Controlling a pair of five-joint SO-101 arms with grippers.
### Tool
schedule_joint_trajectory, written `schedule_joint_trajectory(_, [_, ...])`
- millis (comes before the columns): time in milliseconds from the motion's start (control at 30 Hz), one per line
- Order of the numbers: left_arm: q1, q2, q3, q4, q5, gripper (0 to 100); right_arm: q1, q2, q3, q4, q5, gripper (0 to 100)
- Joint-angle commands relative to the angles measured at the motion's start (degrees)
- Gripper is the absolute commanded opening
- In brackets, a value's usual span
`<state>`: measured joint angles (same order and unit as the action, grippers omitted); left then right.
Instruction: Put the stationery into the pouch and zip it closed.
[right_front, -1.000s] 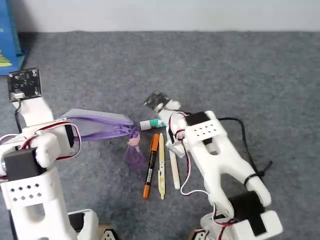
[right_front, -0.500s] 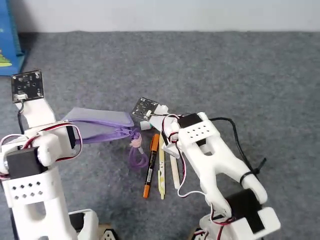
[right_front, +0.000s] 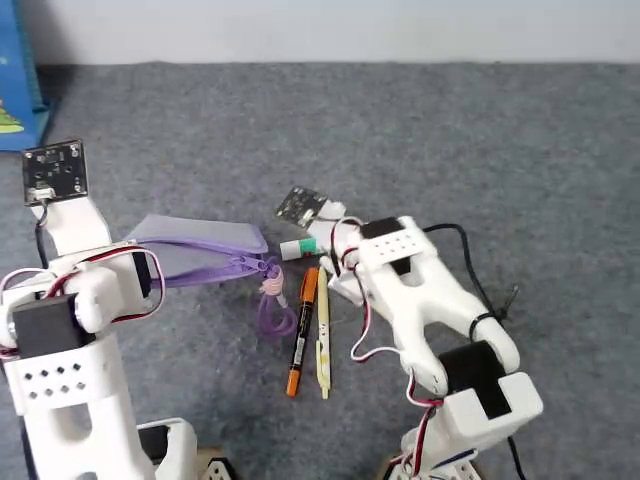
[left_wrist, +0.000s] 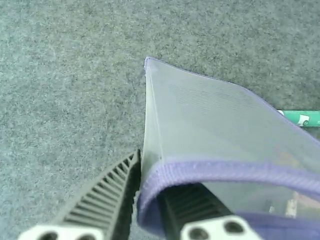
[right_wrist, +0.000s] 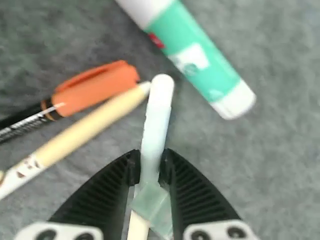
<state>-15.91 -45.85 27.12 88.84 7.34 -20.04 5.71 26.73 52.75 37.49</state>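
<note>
My right gripper (right_wrist: 149, 167) has swung down onto the slim white plastic pen (right_wrist: 156, 112) and pinches it. My left gripper (left_wrist: 148, 172) clamps the translucent purple-trimmed pouch (left_wrist: 210, 115), so 1 item looks ready for loading.

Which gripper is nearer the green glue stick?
Right. The right gripper, shut on the white pen, is beside the glue stick; the left gripper holds the pouch farther off.

Purple pouch (right_front: 200, 243) nr marker (right_front: 301, 340), glue stick (right_front: 300, 249), yellow pen (right_front: 322, 345), white pen (right_wrist: 155, 115)
</note>
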Motion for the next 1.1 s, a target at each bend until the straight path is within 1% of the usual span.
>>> schedule_joint_trajectory(0, [-0.1, -0.3, -0.4, -1.1, 0.1, 1, 1.2, -1.5, -4.3, 3.9, 0.3, 1.0])
schedule_joint_trajectory(333, [-0.1, -0.3, -0.3, -1.1, 0.1, 1, 1.3, -15.3, -4.2, 15.1, 0.3, 0.9])
schedule_joint_trajectory(633, [-0.1, -0.3, -0.3, -1.0, 0.1, 1, 1.8, -17.9, -4.7, 15.5, 0.0, 0.9])
schedule_joint_trajectory(767, [-0.1, -0.3, -0.2, -1.0, 0.1, 1, 1.8, -22.6, -7.2, 19.5, -4.9, 0.9])
schedule_joint_trajectory(900, [-0.1, -0.3, -0.2, -1.0, 0.1, 1, 1.5, -32.6, -9.2, 25.1, -6.5, 0.9])
schedule_joint_trajectory(1067, [-0.1, -0.3, -0.3, -1.1, 0.2, 1, 0.9, -45.8, -9.2, 26.5, -16.0, 1.1])
